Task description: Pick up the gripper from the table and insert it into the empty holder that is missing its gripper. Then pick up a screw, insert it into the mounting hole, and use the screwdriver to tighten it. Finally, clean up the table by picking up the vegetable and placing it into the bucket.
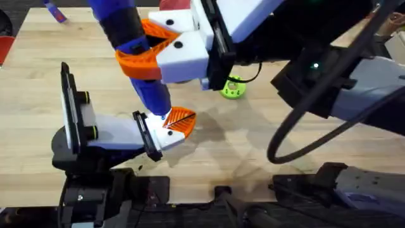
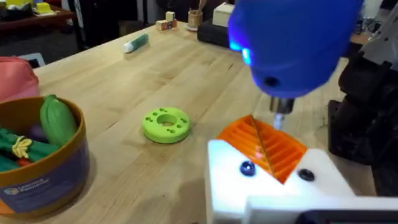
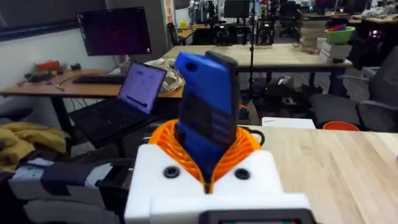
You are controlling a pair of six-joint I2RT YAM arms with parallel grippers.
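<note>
One blue screwdriver (image 1: 136,57) stands nearly upright over the middle of the table (image 1: 253,145), pinched between the two orange ribbed pads (image 1: 142,60) of the right gripper (image 1: 161,47); the right wrist view shows its blue body (image 3: 208,118) squeezed between those pads. Its thin metal tip (image 2: 278,115) comes down onto the single orange gripper (image 1: 179,120), which sits in the white holder (image 1: 158,136) at the end of the left arm. In the left wrist view the same orange ribbed wedge (image 2: 264,146) lies against the white block (image 2: 273,186), directly beneath the tip, with two dark screw heads (image 2: 247,168) on the block's face. The left gripper (image 1: 168,130) is pressed together.

One green round disc (image 1: 232,88) lies on the table just beyond the screwdriver, to its right. In the left wrist view that disc (image 2: 166,124) sits between the screwdriver and one bucket (image 2: 43,162), well apart from both. The bucket holds green toy vegetables (image 2: 56,118). One marker pen (image 2: 135,42) lies farther off on the wood.
</note>
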